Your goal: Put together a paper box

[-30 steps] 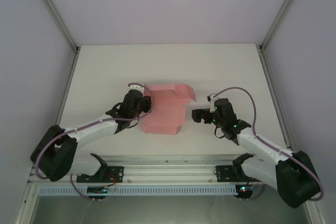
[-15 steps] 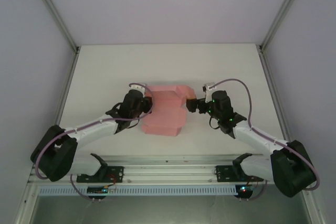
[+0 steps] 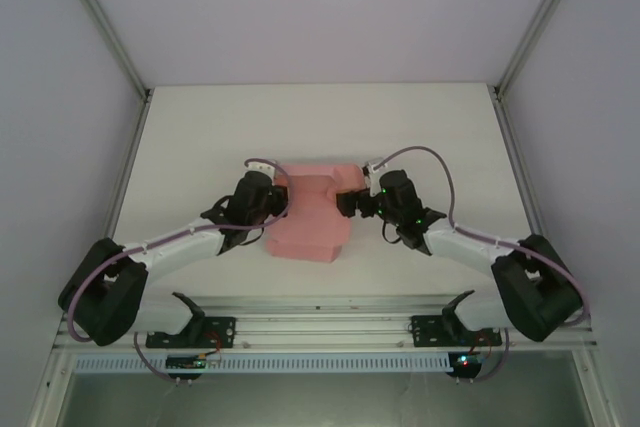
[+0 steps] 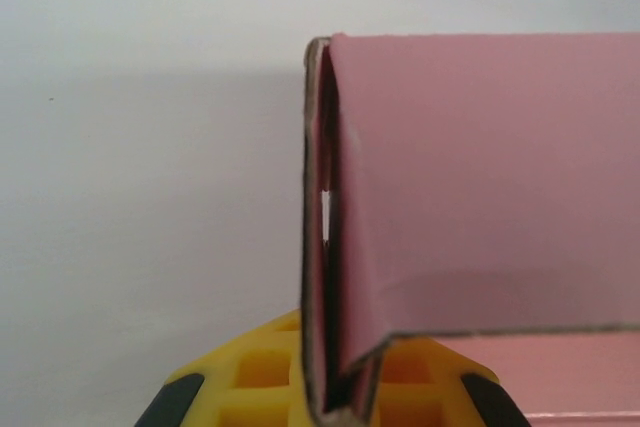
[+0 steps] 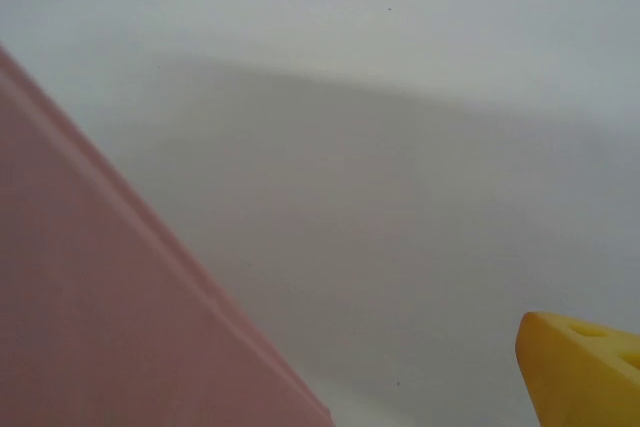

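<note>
At mid-table (image 3: 200, 127), the pink paper box (image 3: 310, 219) lies half-folded. The left gripper (image 3: 276, 197) pinches its left wall. The right gripper (image 3: 346, 204) touches its right edge, and it is wide open.

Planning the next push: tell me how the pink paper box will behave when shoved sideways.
Probably floppy: the paper box is thin folded sheet, so walls may buckle. Likely light, so it could slide on the smooth table.

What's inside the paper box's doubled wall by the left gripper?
A narrow dark gap with one bright slit shows between the paper box layers. Lower down, the left gripper flanks the wall; anything deeper inside is covered.
</note>
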Robot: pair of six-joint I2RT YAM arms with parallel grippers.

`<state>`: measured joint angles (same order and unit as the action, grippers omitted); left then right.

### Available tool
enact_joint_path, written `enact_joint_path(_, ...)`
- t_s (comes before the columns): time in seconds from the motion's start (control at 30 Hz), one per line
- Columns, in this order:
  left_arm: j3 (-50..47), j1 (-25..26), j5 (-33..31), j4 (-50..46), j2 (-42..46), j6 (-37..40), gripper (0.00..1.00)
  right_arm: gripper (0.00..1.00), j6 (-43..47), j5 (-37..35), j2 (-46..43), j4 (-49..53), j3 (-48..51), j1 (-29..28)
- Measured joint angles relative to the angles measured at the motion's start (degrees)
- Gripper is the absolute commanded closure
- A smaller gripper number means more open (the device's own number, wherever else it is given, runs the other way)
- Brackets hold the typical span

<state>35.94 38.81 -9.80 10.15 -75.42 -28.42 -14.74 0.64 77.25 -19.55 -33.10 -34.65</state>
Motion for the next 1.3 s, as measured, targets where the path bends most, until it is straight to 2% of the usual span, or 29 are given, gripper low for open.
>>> enact_joint_path(0.13, 0.0, -0.2, -1.1, -1.0, 0.0, 0.0, 1.00, 0.00, 0.0, -2.1, 2.6, -0.4, -1.0, -1.1)
enact_joint_path(0.3, 0.0, -0.2, -2.2, -1.4, 0.0, 0.0, 1.00, 0.01, -1.8, -1.6, 2.1, -1.1, -0.3, -1.1)
enact_joint_path(0.43, 0.0, -0.1, -2.2, -1.4, 0.0, 0.0, 1.00, 0.01, -2.4, 0.5, -3.1, -0.1, 2.0, -1.0)
enact_joint_path(0.6, 0.0, -0.1, -2.2, -1.4, 0.0, 0.0, 1.00, 0.01, -0.8, 3.1, -14.3, 6.9, 2.4, -0.3)
enact_joint_path(0.77, 0.0, -0.2, -1.6, -1.4, 0.0, 0.4, 1.00, 0.01, -0.4, 5.7, -25.1, 13.9, 2.4, 4.3)
enact_joint_path(0.9, 0.0, -0.2, -0.7, -1.4, 0.2, 1.0, 1.00, 0.01, -0.6, 8.2, -28.7, 18.2, 2.3, 11.5)
enact_joint_path(1.1, 0.0, -0.2, 0.4, -1.0, 1.2, 1.6, 1.00, 0.05, -2.4, 16.2, -22.4, 22.8, -1.1, 23.5)
enact_joint_path(1.17, 0.0, -0.2, 0.7, -1.0, 1.2, 1.9, 1.00, 0.05, -2.3, 18.7, -18.4, 24.1, -3.0, 25.0)
enact_joint_path(1.3, 0.0, -0.2, 1.6, -1.0, 1.2, 2.3, 1.00, 0.05, -1.3, 23.2, -12.3, 24.1, -5.6, 23.8)
